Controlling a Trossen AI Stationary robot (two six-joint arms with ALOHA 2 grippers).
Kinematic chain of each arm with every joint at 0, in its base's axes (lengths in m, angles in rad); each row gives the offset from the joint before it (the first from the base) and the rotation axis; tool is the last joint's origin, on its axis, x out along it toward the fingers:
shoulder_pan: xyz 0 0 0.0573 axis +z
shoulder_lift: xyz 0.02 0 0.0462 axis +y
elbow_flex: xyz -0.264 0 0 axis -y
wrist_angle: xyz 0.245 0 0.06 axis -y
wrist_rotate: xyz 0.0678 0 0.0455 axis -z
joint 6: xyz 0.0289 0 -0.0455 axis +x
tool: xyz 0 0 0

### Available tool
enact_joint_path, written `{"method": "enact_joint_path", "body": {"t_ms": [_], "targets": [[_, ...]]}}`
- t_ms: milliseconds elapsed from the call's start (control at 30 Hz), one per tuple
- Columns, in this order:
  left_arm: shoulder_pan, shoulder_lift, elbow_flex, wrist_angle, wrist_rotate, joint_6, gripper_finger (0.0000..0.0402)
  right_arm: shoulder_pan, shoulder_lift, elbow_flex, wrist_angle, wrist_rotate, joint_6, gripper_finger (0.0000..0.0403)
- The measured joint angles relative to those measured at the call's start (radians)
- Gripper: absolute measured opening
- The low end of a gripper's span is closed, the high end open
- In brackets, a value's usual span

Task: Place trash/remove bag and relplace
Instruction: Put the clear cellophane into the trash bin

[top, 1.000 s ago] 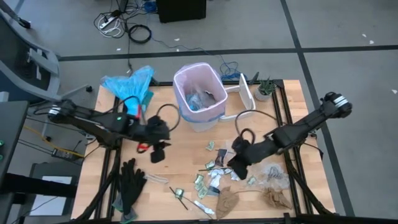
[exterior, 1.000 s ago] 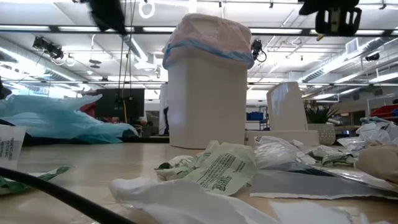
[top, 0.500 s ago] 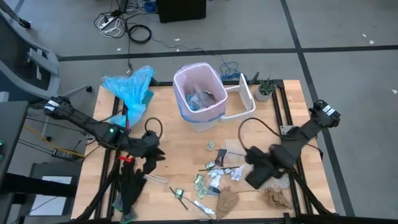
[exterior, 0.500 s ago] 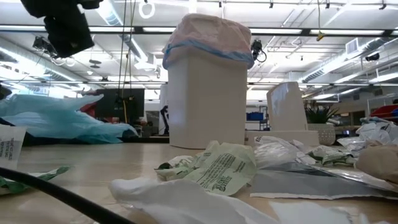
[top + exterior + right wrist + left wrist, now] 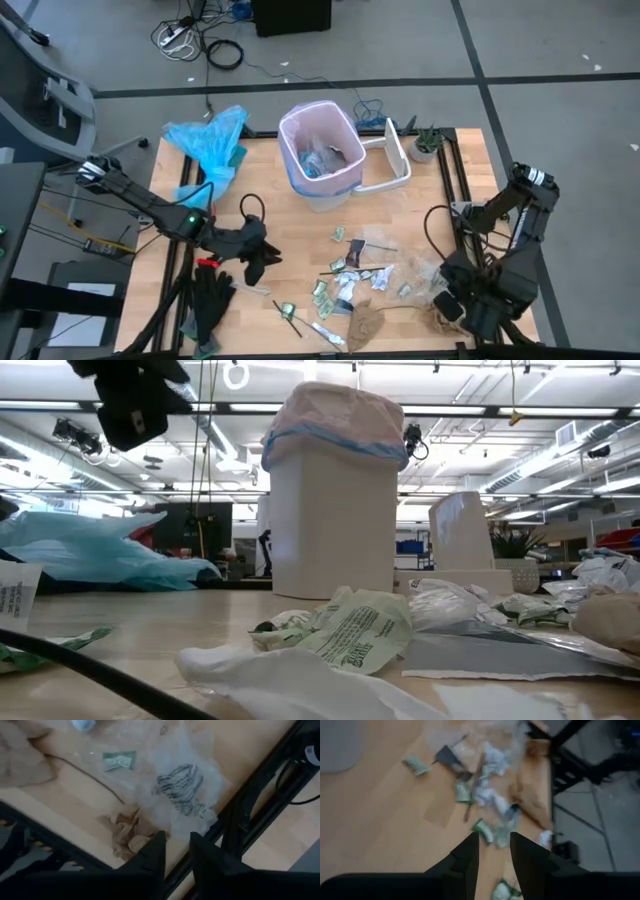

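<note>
From above, the bag [image 5: 318,150] lines the white bin [image 5: 322,190] at the bench's [image 5: 280,255] far side; trash [image 5: 350,285] lies scattered nearer. The left hand [image 5: 262,258] hovers by black gloves [image 5: 208,298]. The right hand [image 5: 462,312] hangs at the near right corner.

At bench height, trash [image 5: 350,630] lies before the bin [image 5: 330,525].

The left wrist camera shows its fingers [image 5: 465,857] slightly parted, empty, above wrappers [image 5: 482,827].

The right wrist camera shows its fingers [image 5: 152,857] narrowly parted, empty, over clear film [image 5: 182,790] and brown paper [image 5: 127,832].

**A robotics lab in a large open hall**

A wooden table [image 5: 270,300] on a black metal frame [image 5: 455,190] stands on grey concrete marked with dark tape lines [image 5: 300,88]. Cables [image 5: 205,45] lie loose on the floor. Beyond the table, the low view shows long ceiling striplights [image 5: 560,460], exposed rails and distant equipment.
</note>
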Motion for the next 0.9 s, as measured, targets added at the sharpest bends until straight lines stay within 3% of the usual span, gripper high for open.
{"method": "enact_joint_path", "body": {"t_ms": [133, 367, 667, 767, 900], "targets": [[0.01, 0.0, -0.001, 0.005, -0.004, -0.038, 0.0119, 0.022, 0.0, -0.057, 0.03, 0.001, 0.016, 0.0128], [0.015, 0.004, 0.0, 0.01, -0.006, -0.09, 0.0119, 0.019, 0.001, -0.248, 0.231, 0.024, 0.004, 0.0198], [0.015, 0.004, 0.0, 0.022, -0.024, -0.109, 0.0119, -0.063, 0.001, -0.565, 0.431, 0.054, -0.093, 0.0235], [0.015, 0.004, 0.0, 0.029, -0.025, -0.11, 0.0119, -0.13, 0.001, -0.643, 0.553, -0.034, -0.199, 0.0195], [0.015, 0.004, 0.0, 0.028, -0.029, -0.11, 0.0119, -0.213, 0.001, -0.627, 0.607, -0.007, -0.383, 0.0048]]}}
